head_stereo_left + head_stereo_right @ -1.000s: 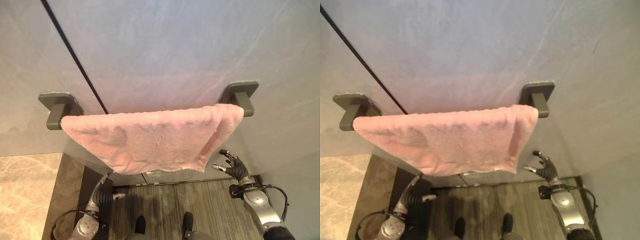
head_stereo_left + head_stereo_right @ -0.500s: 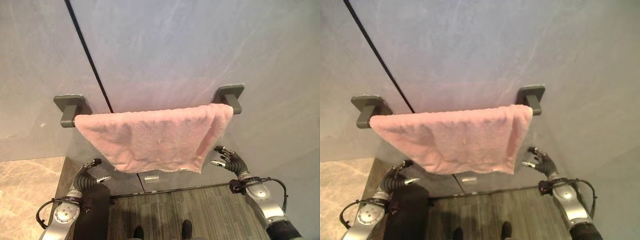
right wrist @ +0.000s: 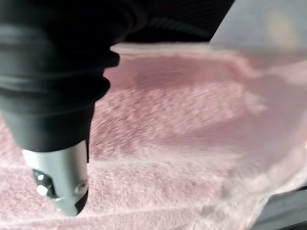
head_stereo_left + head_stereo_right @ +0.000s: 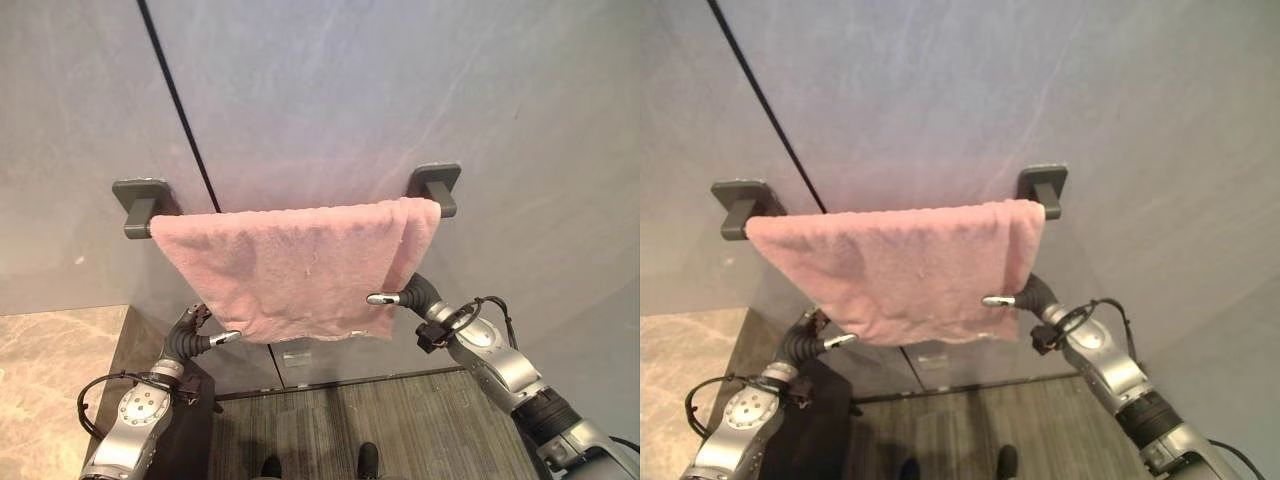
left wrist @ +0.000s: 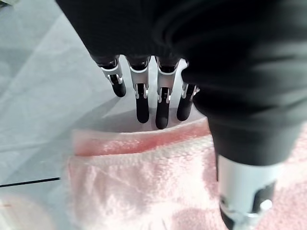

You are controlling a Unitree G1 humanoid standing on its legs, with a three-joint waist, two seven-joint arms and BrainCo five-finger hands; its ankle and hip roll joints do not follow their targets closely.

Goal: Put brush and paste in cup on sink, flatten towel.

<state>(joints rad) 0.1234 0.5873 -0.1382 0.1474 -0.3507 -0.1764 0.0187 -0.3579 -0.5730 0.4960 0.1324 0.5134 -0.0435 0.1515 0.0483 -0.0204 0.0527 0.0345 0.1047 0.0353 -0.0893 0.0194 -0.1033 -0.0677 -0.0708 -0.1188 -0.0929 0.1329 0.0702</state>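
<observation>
A pink towel point(image 4: 300, 275) hangs over a rail between two dark grey wall brackets point(image 4: 140, 200) point(image 4: 437, 183), with its right side folded double. My left hand point(image 4: 190, 340) is at the towel's lower left edge and is open. In the left wrist view its straight fingers point(image 5: 161, 103) reach past the towel point(image 5: 144, 187) toward the wall, and the thumb point(image 5: 244, 191) lies on the front side. My right hand point(image 4: 420, 295) is at the lower right corner. Its thumb point(image 3: 60, 177) lies across the front of the towel point(image 3: 192, 120) and the rest is hidden behind the cloth.
The grey wall carries a black slanting seam point(image 4: 180, 100) behind the towel's left end. A beige marble countertop point(image 4: 50, 380) lies at the lower left beside a dark cabinet side point(image 4: 195, 445). Wood-look floor point(image 4: 400, 420) runs below the towel.
The camera has shifted. Both hands have risen to the towel's lower edge. The right hand has moved left to the lower right corner, with its thumb now over the front.
</observation>
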